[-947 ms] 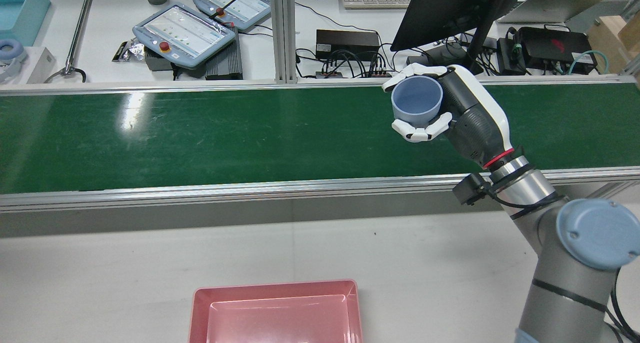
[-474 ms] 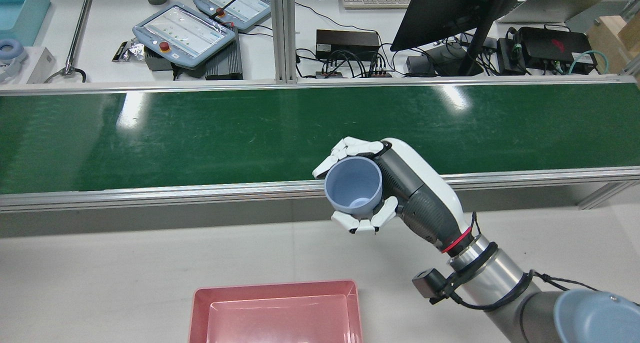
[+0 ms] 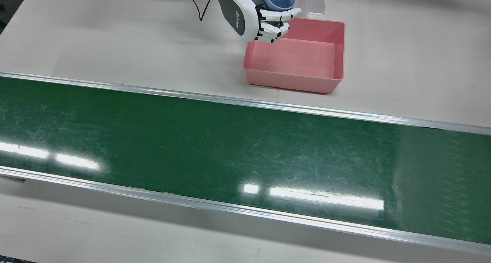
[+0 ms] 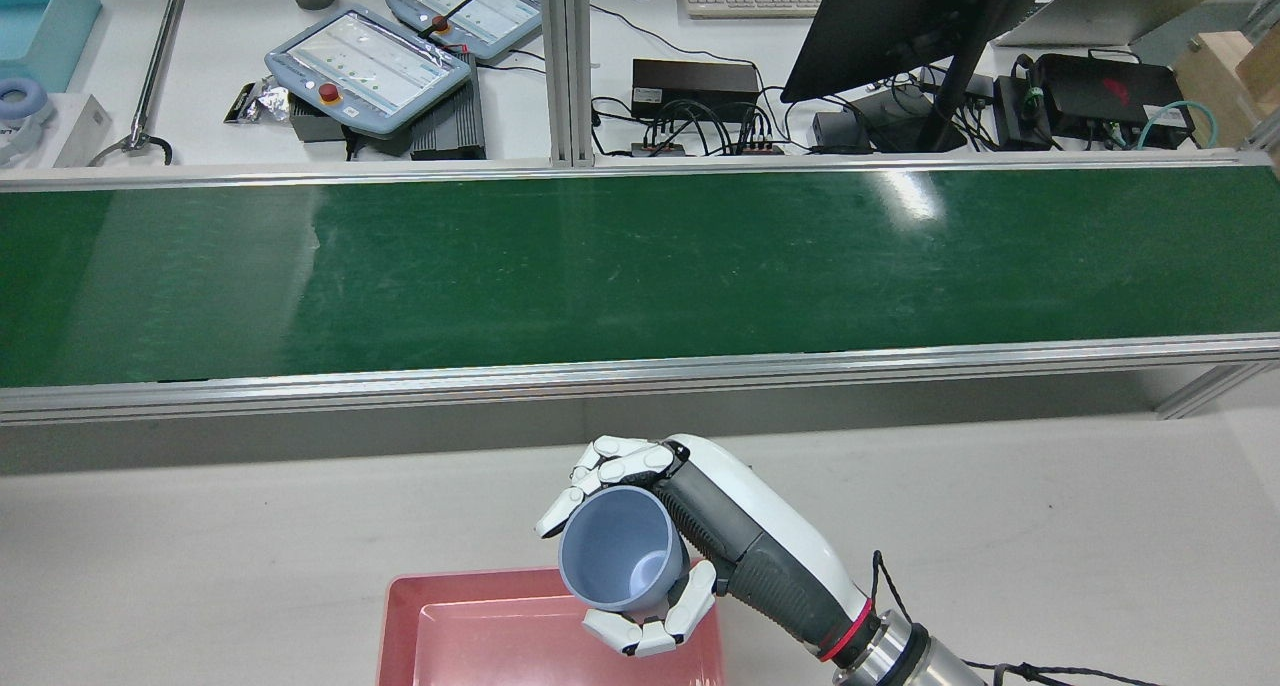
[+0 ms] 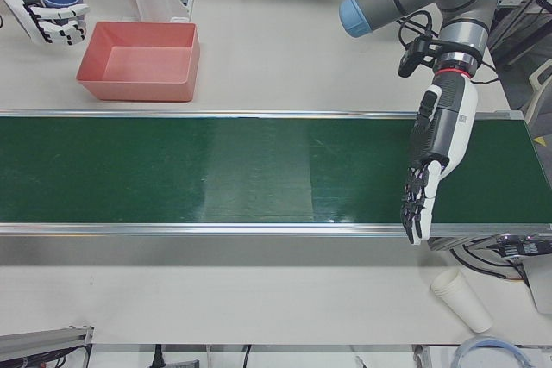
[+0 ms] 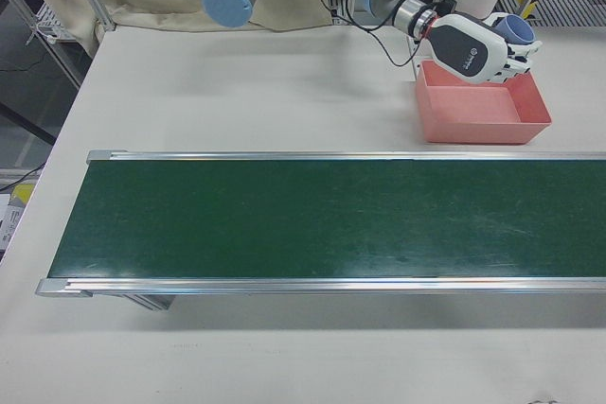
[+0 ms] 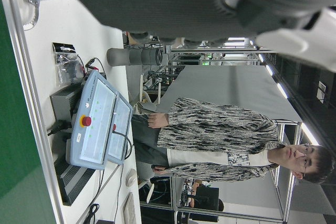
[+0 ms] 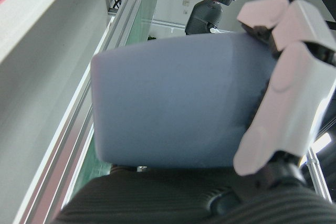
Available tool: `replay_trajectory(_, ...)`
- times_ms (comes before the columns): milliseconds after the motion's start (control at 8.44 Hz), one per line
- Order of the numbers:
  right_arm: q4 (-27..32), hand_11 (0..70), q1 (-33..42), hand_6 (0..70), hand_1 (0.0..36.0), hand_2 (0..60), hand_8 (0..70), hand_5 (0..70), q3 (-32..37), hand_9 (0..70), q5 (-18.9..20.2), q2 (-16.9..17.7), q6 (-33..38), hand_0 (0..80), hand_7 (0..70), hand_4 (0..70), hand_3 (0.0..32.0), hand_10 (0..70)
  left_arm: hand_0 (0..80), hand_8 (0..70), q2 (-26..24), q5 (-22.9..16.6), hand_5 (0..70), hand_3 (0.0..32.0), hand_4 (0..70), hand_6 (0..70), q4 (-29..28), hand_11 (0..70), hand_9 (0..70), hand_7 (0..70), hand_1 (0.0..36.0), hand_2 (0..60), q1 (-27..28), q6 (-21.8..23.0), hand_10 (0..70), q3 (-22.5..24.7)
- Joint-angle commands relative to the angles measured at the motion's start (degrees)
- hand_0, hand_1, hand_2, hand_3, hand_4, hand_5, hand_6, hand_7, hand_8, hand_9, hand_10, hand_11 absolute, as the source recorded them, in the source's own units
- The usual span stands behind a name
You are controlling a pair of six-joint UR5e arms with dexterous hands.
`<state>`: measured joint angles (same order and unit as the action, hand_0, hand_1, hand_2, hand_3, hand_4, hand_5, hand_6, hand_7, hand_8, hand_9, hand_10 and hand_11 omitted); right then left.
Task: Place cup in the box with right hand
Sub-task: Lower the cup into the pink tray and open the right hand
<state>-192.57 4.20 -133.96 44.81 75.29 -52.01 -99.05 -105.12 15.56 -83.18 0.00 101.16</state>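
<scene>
Now the right hand (image 4: 640, 556), clamped on the blue cup (image 4: 620, 549), has swept from the green conveyor belt (image 4: 640, 266) back toward six o'clock, overhanging the pink box (image 4: 400, 626), ready for lowering.

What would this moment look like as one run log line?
phase: carry to box | right hand: shut on blue cup, above pink box corner | cup: not released | left hand: open, idle over green belt

The counter (image 3: 115, 44) is a pale, flat surface crossed lengthwise by a green conveyor belt (image 3: 230, 152) in aluminium rails. A pink box (image 3: 295, 59) (open-topped, empty) rests directly on it, near the belt's robot-side rail. A white paper cup (image 5: 461, 299) lies on the operators' side.
</scene>
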Motion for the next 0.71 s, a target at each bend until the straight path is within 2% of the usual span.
replay_trajectory(0,9.86,7.7,-4.90,5.1,24.9,5.8,8.5,9.4,5.25,11.6,-4.47,0.47,-1.43,71.8,12.0,17.4,0.0,3.4,0.0,0.0,0.00,0.00,0.0,0.0,0.0,0.0,0.00,0.0,0.0,0.0,0.0,0.0,0.03,0.00,0.0,0.00)
replay_trajectory(118,14.72,12.3,-4.90,6.0,17.9,0.8,11.3,8.7,7.12,16.1,-4.30,1.34,-1.34,68.1,15.5,24.0,0.0,6.9,0.0,0.0,0.00,0.00,0.0,0.0,0.0,0.0,0.00,0.0,0.0,0.0,0.0,0.0,0.04,0.00,0.0,0.00)
replay_trajectory(237,14.94,10.1,-4.90,6.3,18.5,2.3,12.2,8.2,7.14,17.9,-4.12,1.44,-1.34,62.7,17.9,22.3,0.0,5.6,0.0,0.0,0.00,0.00,0.0,0.0,0.0,0.0,0.00,0.0,0.0,0.0,0.0,0.0,-0.05,0.00,0.0,0.00)
replay_trajectory(355,15.03,9.1,-4.90,6.5,15.1,1.0,12.8,7.6,7.14,19.1,-4.12,1.44,-1.25,61.9,20.0,26.7,0.0,5.0,0.0,0.0,0.00,0.00,0.0,0.0,0.0,0.0,0.00,0.0,0.0,0.0,0.0,0.0,-0.05,0.00,0.0,0.00)
replay_trajectory(592,15.03,10.3,-4.82,7.0,13.9,0.8,13.6,7.5,6.96,20.6,-4.03,1.44,-0.72,60.7,22.1,28.2,0.0,5.9,0.0,0.0,0.00,0.00,0.0,0.0,0.0,0.0,0.00,0.0,0.0,0.0,0.0,0.0,0.04,0.09,0.0,0.00)
